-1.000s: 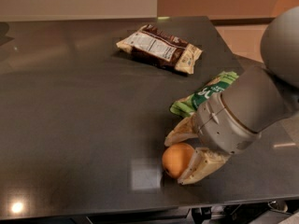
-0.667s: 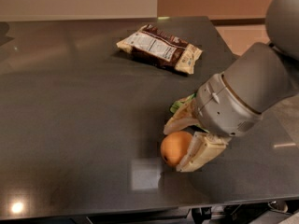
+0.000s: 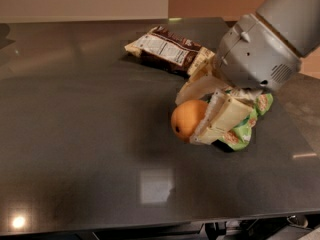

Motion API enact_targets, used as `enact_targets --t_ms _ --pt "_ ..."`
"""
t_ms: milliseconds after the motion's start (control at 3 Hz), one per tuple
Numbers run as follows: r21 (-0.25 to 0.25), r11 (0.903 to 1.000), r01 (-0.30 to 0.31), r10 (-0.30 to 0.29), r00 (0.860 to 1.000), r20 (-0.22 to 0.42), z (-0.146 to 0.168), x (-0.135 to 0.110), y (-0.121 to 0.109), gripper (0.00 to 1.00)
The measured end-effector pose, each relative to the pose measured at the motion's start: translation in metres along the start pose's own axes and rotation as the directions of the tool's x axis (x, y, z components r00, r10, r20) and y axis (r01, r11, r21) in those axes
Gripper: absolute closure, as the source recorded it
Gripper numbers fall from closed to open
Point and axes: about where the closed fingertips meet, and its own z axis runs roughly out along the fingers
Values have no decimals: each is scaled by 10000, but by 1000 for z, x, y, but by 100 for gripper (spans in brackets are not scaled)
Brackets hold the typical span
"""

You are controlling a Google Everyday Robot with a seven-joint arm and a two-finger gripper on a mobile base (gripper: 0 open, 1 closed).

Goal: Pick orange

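Note:
The orange [image 3: 186, 119] is a small round fruit with a dark stem dot, held between the two cream-coloured fingers [image 3: 220, 119] of my gripper [image 3: 199, 111]. The gripper is shut on it and holds it raised above the dark table [image 3: 75, 134], right of centre. The grey arm comes in from the upper right. The right side of the orange is hidden by the fingers.
A brown snack bag [image 3: 167, 51] with a white label lies at the back of the table. A green snack bag [image 3: 247, 126] lies right behind and under the gripper. The table's right edge [image 3: 300, 149] is close by.
The gripper has lifted with the orange in it, rising almost straight up. The bags have not moved.

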Motion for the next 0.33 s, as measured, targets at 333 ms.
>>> enact_targets --t_ms 333 --pt "12 10000 3 -3 10000 -1 0 0 0 100"
